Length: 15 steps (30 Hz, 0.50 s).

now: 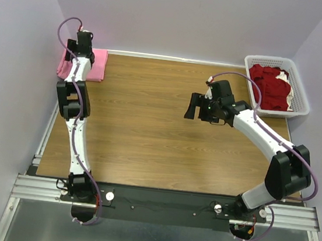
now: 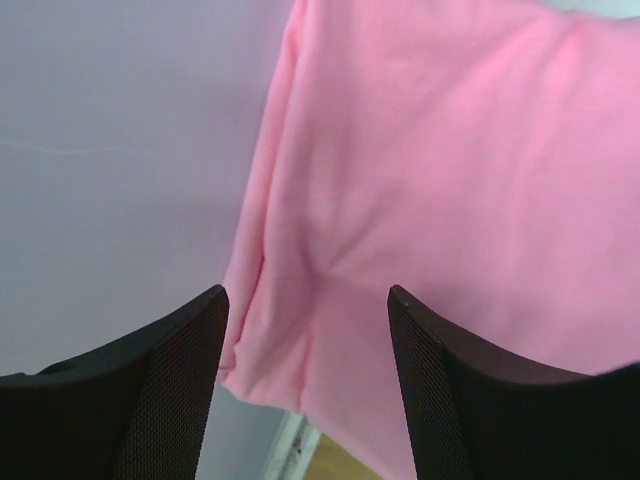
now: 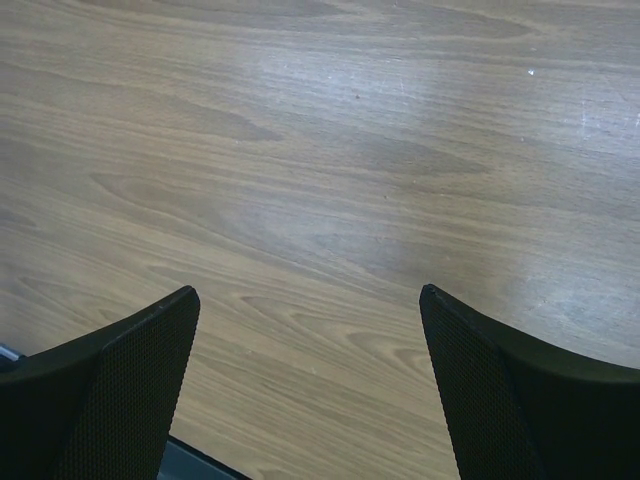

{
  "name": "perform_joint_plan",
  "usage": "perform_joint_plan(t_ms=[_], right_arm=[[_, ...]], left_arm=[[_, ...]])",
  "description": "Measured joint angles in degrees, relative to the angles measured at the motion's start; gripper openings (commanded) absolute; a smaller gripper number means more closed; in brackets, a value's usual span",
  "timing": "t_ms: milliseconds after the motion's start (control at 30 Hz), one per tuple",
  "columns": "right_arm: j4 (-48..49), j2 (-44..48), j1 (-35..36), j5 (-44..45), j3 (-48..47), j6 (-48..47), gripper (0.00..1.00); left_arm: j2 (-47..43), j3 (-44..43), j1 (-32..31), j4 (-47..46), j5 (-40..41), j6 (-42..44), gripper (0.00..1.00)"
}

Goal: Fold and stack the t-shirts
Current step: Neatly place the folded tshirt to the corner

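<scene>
The bright pink soft cloth t-shirt (image 1: pixel 95 65) lies as a flat, roughly rectangular bundle at the far left corner of the brown wood-grain counter (image 1: pixel 147 136). Its left side seems to reach past the counter's edge, though I cannot tell how far. The left gripper (image 2: pixel 305 385) hangs just above it with its jaws spread wide and nothing between them. In the left wrist view the pink cloth fills the space beyond the fingers (image 2: pixel 170 390).

The dark red cloth t-shirts (image 1: pixel 270 84) sit crumpled in the white plastic lattice basket (image 1: pixel 302 105) at the far right corner. The right gripper (image 3: pixel 310 390) hovers over bare wood near the middle of the counter, even wider open and empty, well apart from the basket.

All of these shirts look light, limp and easily creased. They will likely sag and unfold if lifted by one point, and the layers may slide over each other. The pink one seems best taken at a doubled edge or corner, pinching all layers together. A red one would need a raised ridge of cloth near the top of the heap.
</scene>
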<state>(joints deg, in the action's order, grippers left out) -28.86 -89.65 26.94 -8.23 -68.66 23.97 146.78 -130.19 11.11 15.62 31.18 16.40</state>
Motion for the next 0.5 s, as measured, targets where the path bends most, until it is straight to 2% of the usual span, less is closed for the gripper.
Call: perform_joint_plan(t_ms=[33,133,200,367,500], right_arm=[[0.0,0.3,0.0,0.0,0.0,0.0,0.97],[-0.1,2.2,0.0,0.1,0.6,0.0,0.97],[-0.3,4.0,0.0,0.1,1.2,0.0,0.97],[-0.4,7.9,0.0,0.7,2.6,0.0,0.97],[-0.4,8.8,0.0,1.1,3.2,0.0,0.97]], left_arm=[[-1.0,0.9,-0.2,-0.2,-1.0,-0.7,0.72],[-6.0,5.9,-1.3,-2.9,-7.8,-3.6,0.57],[-9.1,8.8,-2.2,-4.7,-12.3,-5.4,0.39],[-10.3,9.9,-3.6,-7.2,-20.7,-8.5,0.34],[-9.2,9.6,-3.7,-6.0,-23.6,-9.7,0.34]])
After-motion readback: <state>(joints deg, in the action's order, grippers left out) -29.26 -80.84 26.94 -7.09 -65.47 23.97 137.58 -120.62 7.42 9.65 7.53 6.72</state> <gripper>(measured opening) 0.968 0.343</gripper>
